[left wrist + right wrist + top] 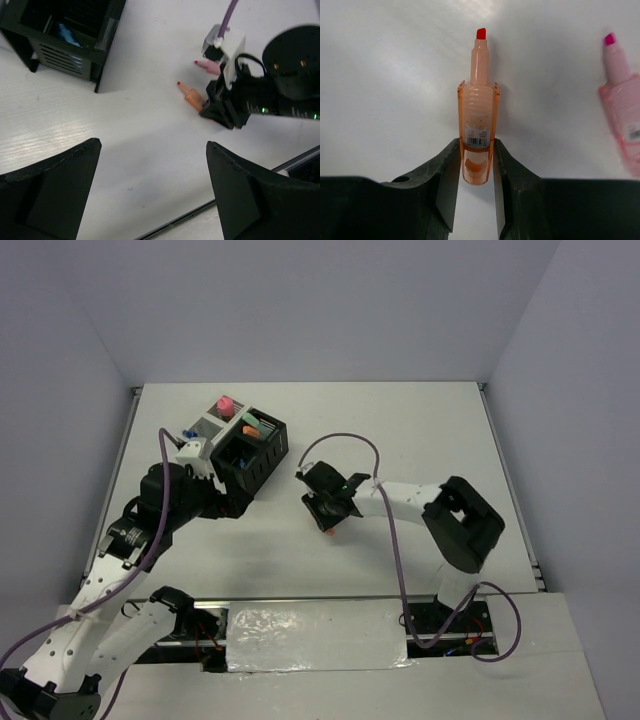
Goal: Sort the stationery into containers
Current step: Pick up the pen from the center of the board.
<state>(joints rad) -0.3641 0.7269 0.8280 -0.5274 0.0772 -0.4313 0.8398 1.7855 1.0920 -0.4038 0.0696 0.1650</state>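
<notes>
1. Currently, the right claw is lowered to the desk, near its middle and to the right of the containers.
2. Its 2 fingers are closed narrowly against the rear end of the orange highlighter, 1 finger touching each side of the barrel.
3. The orange highlighter is held just off the desk, uncapped, with its red tip pointing away from the claw.
4. A pink highlighter, also uncapped, lies on the desk just beside the orange one, not touching it, with its tip pointing the same way.
5. The left claw stands wide, with nothing between its fingers, above bare desk close to the containers.
6. The containers form a cluster of 4 square mesh bins at the far left of the desk: 2 black on the near right, 2 white on the far left.
7. The far black bin holds orange and green items, and 1 white bin holds a pink item.
8. The left wrist view shows a blue item inside a black bin.
</notes>
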